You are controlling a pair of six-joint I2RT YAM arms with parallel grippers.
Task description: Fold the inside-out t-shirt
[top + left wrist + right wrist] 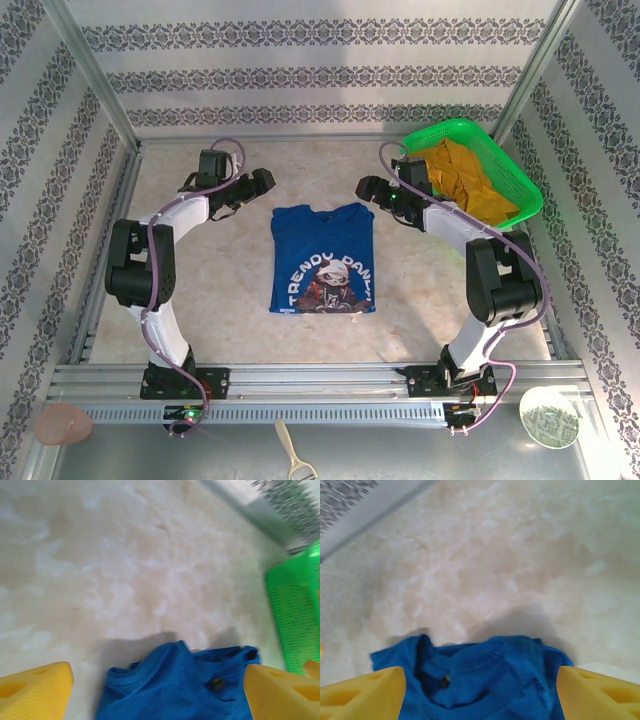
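Room, top view: patterned wallpaper on three sides, and a pale marbled worktop (420, 290) inside a metal frame.
T-shirt, top view: the blue t-shirt (322, 260) lies flat in the middle of the worktop, between the two arms. Its outline is roughly rectangular, the collar is at the far end, and a cartoon print with white lettering faces up.
Left gripper, top view: the left gripper (262, 183) hangs just off the shirt's far-left corner, not touching the cloth.
Right gripper, top view: the right gripper (365, 188) mirrors it, just off the far-right corner and clear of the shirt.
Basket, top view: a green basket (452, 126) sits in the far right corner with an orange-yellow garment (465, 180) piled inside.
Left wrist view: bare worktop up top, and the yellow fingers (35, 690) sit in the two lower corners. The jaws are spread wide with nothing in them. The shirt's collar end lies on the worktop between them, and the basket shows at the right edge, a bit blurry.
Right wrist view: same deal here, with the jaws wide apart and holding nothing. The collar end of the shirt rests on the worktop between the tips, and a strip of wall is at upper left.
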